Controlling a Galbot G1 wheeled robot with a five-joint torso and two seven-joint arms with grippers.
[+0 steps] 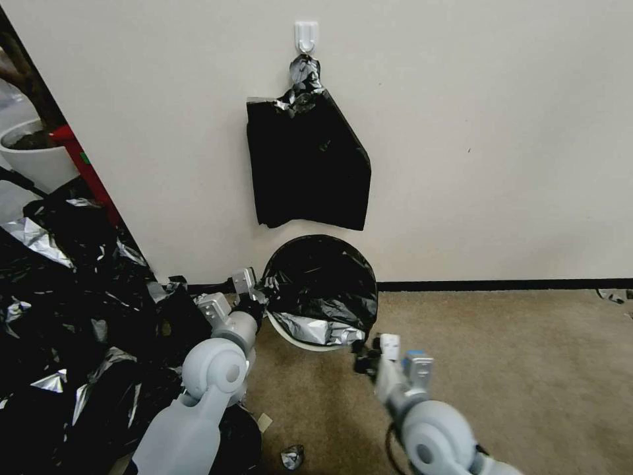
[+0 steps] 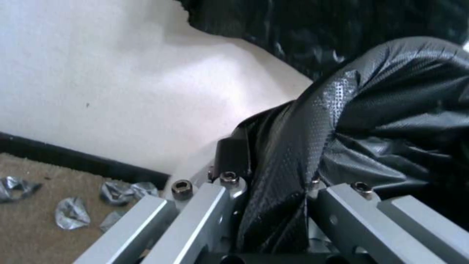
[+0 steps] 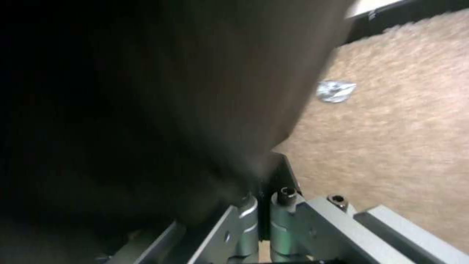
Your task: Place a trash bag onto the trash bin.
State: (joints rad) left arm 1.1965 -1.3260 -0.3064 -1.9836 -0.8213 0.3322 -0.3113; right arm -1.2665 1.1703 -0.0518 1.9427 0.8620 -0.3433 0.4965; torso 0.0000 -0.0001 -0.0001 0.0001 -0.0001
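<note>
The cream-white trash bin (image 1: 293, 335) stands on the carpet against the wall. The black trash bag (image 1: 323, 284) lines its mouth, and a silvery fold hangs over the front rim. My left gripper (image 1: 265, 290) is at the bin's left rim, shut on the bag's edge. In the left wrist view the textured black trash bag (image 2: 313, 121) runs down between the left gripper's (image 2: 273, 183) fingers. My right gripper (image 1: 362, 359) sits just below the bin's front right rim. In the right wrist view the right gripper (image 3: 263, 198) has its jaws together where the dark film meets them.
A flat sheaf of black bags (image 1: 306, 165) hangs from a white wall hook (image 1: 306, 34) above the bin. A large heap of black and silver film (image 1: 66, 316) is on the left, with a white pot (image 1: 33, 158) behind it. Scraps (image 1: 292, 455) lie on the carpet (image 1: 514, 369).
</note>
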